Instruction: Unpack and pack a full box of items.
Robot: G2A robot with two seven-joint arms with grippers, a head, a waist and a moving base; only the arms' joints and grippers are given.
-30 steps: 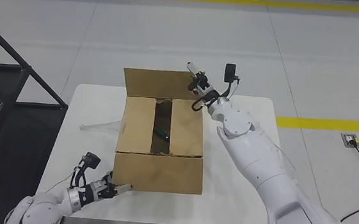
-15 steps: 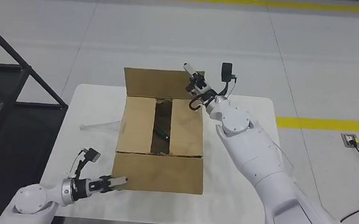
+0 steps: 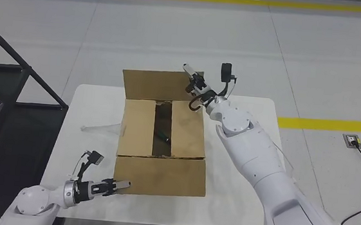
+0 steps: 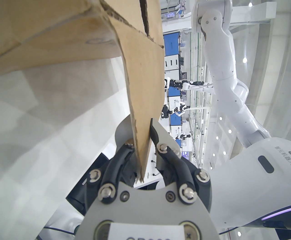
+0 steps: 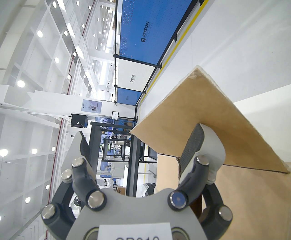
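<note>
A brown cardboard box (image 3: 137,128) stands in the middle of the white table (image 3: 241,156). Its back flap (image 3: 157,83) stands up and its front flap (image 3: 159,175) hangs outward. Its two side flaps lie nearly flat, with a dark item (image 3: 163,135) in the gap between them. My left gripper (image 3: 121,185) is at the front flap's left corner, and the left wrist view shows this gripper (image 4: 141,129) shut on that flap's edge (image 4: 143,95). My right gripper (image 3: 188,71) is open at the back flap's right corner, one finger (image 5: 197,141) resting against the flap (image 5: 204,106).
A thin clear strip (image 3: 98,127) lies on the table left of the box. A black metal frame (image 3: 1,90) stands beside the table's left edge. Bare tabletop lies to the right of the box.
My left arm has swung out and lower along the table's front, its gripper staying at the front flap's left corner. The right gripper and back flap have shifted slightly left.
</note>
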